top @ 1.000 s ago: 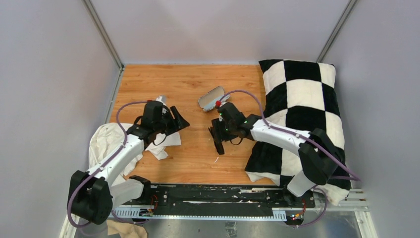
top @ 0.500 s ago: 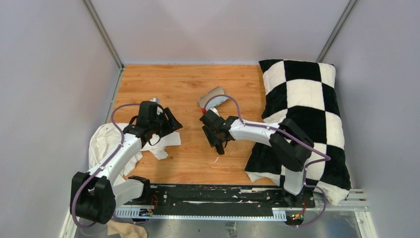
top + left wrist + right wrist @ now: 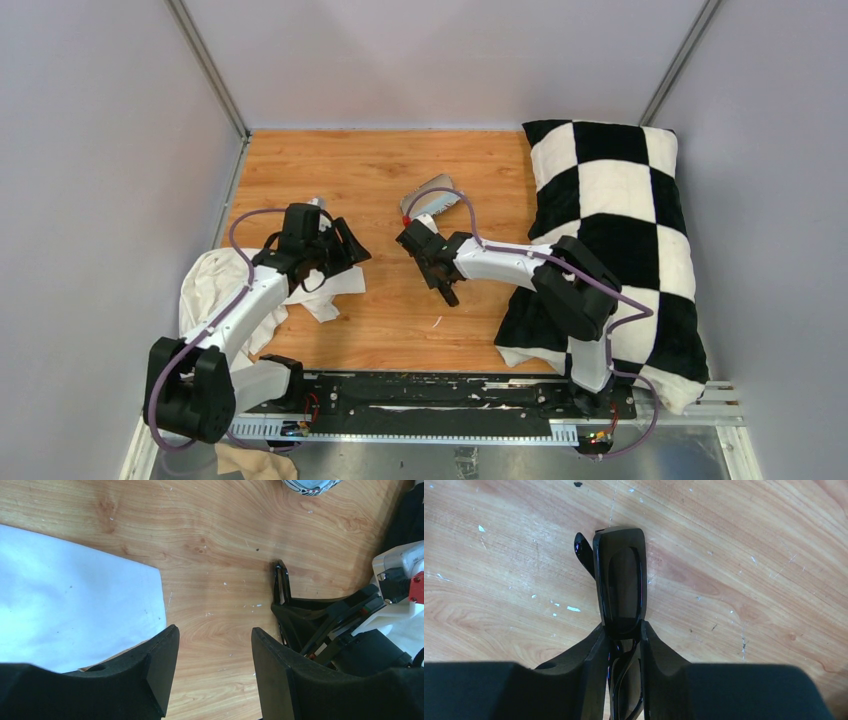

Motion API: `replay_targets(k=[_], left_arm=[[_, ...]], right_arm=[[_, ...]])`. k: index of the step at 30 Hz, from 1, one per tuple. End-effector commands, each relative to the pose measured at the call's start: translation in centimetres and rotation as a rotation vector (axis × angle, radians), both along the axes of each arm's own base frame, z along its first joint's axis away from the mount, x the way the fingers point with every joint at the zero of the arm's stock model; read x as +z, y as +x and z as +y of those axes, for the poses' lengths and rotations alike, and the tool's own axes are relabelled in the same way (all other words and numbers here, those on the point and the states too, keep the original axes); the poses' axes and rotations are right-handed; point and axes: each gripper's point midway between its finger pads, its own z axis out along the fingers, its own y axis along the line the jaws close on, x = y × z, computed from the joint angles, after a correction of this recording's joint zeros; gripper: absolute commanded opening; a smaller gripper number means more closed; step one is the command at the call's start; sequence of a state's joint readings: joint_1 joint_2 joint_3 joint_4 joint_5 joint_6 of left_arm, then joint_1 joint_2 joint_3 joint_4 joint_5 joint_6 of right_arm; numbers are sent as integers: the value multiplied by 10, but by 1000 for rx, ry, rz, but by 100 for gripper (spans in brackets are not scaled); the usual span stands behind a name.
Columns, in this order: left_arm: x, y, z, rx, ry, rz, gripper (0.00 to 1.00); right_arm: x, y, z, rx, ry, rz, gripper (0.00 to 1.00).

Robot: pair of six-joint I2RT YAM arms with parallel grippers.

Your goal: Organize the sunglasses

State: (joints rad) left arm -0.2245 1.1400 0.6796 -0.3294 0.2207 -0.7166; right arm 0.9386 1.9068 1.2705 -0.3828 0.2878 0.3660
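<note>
The black folded sunglasses (image 3: 620, 580) stand on edge on the wooden table, and my right gripper (image 3: 622, 627) is shut on their near half, with one lens sticking out past the fingertips. From above, the sunglasses (image 3: 447, 290) are at the table's middle under the right gripper (image 3: 436, 266). In the left wrist view the sunglasses (image 3: 281, 582) poke out of the right gripper (image 3: 325, 622) at the right. My left gripper (image 3: 212, 630) is open with only bare wood between its fingers; in the top view the left gripper (image 3: 356, 249) hovers a short way left of the glasses.
A tan-grey oblong case (image 3: 431, 197) lies just behind the right gripper. A white cloth (image 3: 65, 595) lies under my left arm. A black-and-white checkered pillow (image 3: 610, 200) fills the right side.
My right gripper has come down and turned, and its jaws have closed on the sunglasses. The left arm has hardly moved.
</note>
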Motion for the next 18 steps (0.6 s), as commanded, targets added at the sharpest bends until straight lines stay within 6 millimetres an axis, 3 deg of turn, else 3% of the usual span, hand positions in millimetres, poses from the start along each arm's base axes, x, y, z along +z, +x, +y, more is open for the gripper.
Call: replay_targets(k=[1, 6, 10, 14, 18], left_arm=[[0, 3, -1, -11, -7, -11, 59], [-4, 2, -5, -28, -21, -4, 60], [-4, 6, -18, -95, -64, -1, 60], [-9, 19, -24, -117, -58, 26, 61], [-2, 44, -41, -133, -30, -3, 64]], right_arm=[[-4, -6, -5, 3, -50, 6, 21], [9, -3, -6, 5, -38, -20, 19], [32, 3, -14, -9, -12, -62, 17], [53, 12, -37, -61, 23, -94, 17], [70, 19, -69, -135, 59, -114, 18]])
